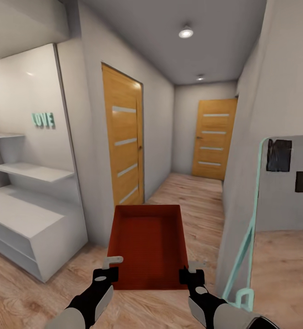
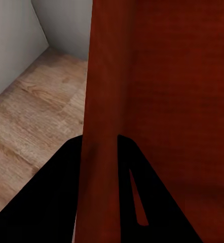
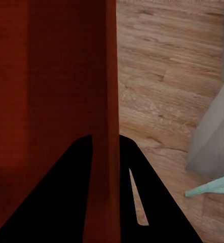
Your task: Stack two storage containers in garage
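Left gripper [image 1: 109, 268] and right gripper [image 1: 192, 270] each pinched side wall of one orange-red storage container [image 1: 146, 242], carried level above wood-plank floor [image 1: 194, 201]. White shelf unit [image 1: 18, 214] stood left, mint-framed mirror [image 1: 284, 183] right. Two wooden doors [image 1: 124, 137] lined hallway beyond.

orange-red open storage container [image 1: 144, 244]: near wall's lower edge visible between both grippers. mint-framed mirror at right, cut off by frame edge.
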### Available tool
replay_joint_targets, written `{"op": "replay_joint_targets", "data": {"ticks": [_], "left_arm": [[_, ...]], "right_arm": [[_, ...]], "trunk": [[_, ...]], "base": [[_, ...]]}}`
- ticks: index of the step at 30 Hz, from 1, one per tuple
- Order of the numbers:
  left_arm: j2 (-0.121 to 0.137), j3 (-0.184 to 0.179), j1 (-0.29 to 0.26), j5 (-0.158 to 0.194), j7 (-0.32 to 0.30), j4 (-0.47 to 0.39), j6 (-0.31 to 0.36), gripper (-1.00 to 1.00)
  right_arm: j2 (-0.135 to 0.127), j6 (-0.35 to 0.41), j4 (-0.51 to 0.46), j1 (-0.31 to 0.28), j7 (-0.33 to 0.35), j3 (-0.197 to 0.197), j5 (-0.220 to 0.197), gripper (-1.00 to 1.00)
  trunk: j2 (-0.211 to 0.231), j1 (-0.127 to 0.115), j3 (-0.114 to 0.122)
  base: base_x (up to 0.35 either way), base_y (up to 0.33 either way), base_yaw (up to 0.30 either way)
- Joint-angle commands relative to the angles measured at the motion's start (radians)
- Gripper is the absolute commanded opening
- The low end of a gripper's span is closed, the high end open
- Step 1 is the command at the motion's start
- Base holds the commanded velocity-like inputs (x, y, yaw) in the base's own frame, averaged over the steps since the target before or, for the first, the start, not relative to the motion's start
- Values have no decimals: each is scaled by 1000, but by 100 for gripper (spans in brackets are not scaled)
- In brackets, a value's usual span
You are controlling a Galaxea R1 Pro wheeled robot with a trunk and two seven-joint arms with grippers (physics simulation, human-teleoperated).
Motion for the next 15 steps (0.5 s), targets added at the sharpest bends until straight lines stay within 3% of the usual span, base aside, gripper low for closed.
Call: {"op": "replay_joint_targets", "data": {"ticks": [1,15], "left_arm": [[36,-2,-1,101,6,-1,7,-100],[36,-2,-1,102,6,-1,7,-100]], "right_arm": [[-13,2,-6,-1,2,-44,29,-100],[-13,2,-6,-1,2,-44,29,-100]], "trunk": [[-1,1,-1],[-1,1,-1]], "base": [[326,147,0],[326,147,0]]}}
